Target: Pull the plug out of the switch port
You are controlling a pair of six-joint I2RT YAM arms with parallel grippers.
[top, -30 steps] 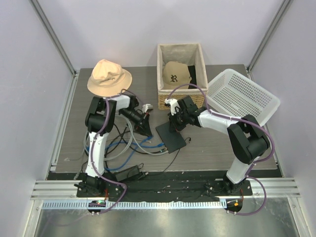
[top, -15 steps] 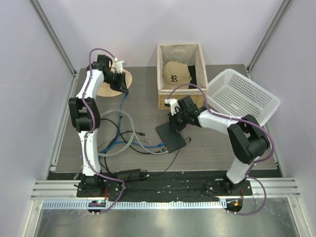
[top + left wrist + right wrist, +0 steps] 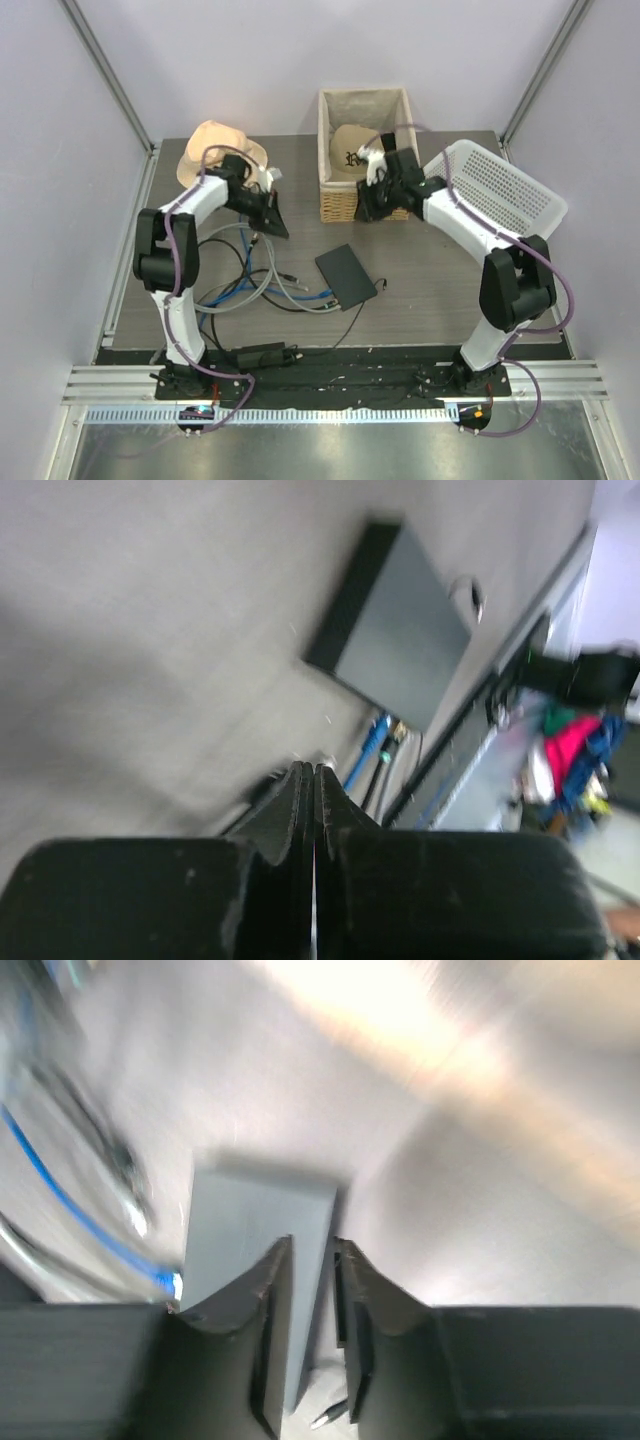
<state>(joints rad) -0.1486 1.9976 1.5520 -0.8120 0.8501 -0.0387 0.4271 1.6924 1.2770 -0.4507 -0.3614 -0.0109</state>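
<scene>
Hovering over the left half of the table [image 3: 440, 290], my left gripper [image 3: 272, 215] hangs above a tangle of blue and grey cables [image 3: 255, 285]. Its jaws are pressed tight together with nothing between them, as the left wrist view makes plain. My right gripper [image 3: 370, 205] hangs at the front wall of the wicker basket [image 3: 340, 205], its fingers parted by a narrow gap and holding nothing.

The switch [image 3: 346, 276] lies flat on the table between my two arms, apart from both grippers. The right wrist view looks down on it through the gap in that gripper. A blue plug [image 3: 323, 294] lies just beside the switch's left near edge. Whether it sits in a port I cannot tell, as both wrist views are blurred.

A tan hat [image 3: 208, 145] rests at the far left, behind my left arm. A cap [image 3: 350, 148] sits in the wicker basket, and a white crate [image 3: 500, 195] stands tilted at the far right. A black adapter [image 3: 262, 352] lies by the near edge.
</scene>
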